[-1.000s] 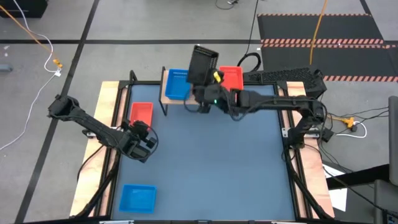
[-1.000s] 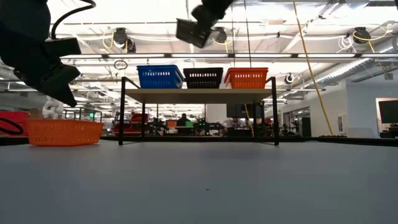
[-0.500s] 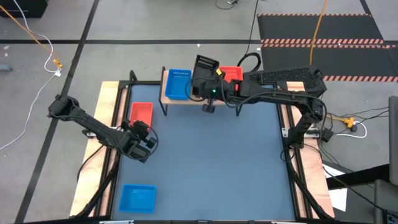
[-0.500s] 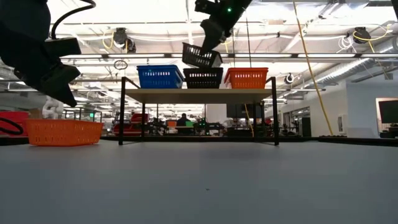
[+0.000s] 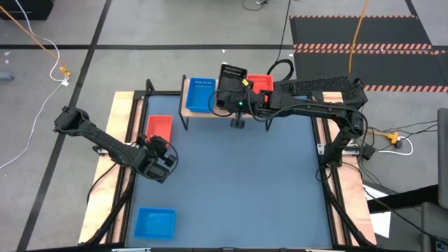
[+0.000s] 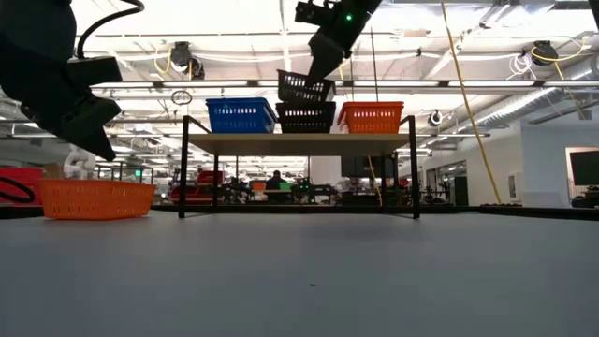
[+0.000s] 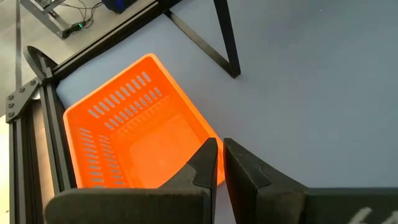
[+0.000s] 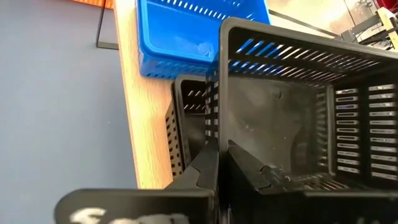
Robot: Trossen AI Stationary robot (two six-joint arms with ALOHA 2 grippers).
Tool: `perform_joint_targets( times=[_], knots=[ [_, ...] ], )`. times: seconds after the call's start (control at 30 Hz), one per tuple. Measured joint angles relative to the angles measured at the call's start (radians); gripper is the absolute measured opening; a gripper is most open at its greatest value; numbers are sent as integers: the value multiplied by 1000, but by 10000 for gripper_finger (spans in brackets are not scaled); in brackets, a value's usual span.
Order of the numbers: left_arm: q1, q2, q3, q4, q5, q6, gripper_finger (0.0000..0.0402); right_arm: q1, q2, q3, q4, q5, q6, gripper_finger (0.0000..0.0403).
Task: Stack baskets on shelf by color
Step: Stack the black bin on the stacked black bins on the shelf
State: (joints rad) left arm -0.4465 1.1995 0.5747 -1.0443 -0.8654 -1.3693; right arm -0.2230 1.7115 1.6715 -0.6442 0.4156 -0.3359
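A large robotics lab or industrial hall: exposed ceiling ducts and pipes [image 6: 552, 94], a grey concrete floor [image 5: 175, 28] with black-and-red hazard-striped matting [image 5: 364, 47], trailing yellow cables [image 5: 360, 21], and distant workbenches with equipment [image 6: 281, 187].

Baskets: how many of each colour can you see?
Blue baskets: 2, one on the shelf, one on the table
Red baskets: 2, shelf, table
Black baskets: 2, shelf, one held by the right gripper
Total: 6
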Motion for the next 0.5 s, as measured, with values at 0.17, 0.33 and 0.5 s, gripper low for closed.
perform_joint_targets(
  times=[0.17, 0.33, 0.5],
  knots=[
    [0, 0, 0, 0, 0, 0, 31, 0, 0, 0, -1, 1, -2, 33],
    [0, 0, 0, 0, 0, 0, 31, 0, 0, 0, -28, 2, -58, 75],
    [0, 0, 0, 0, 0, 0, 31, 0, 0, -1, -32, 10, -69, 112]
  ],
)
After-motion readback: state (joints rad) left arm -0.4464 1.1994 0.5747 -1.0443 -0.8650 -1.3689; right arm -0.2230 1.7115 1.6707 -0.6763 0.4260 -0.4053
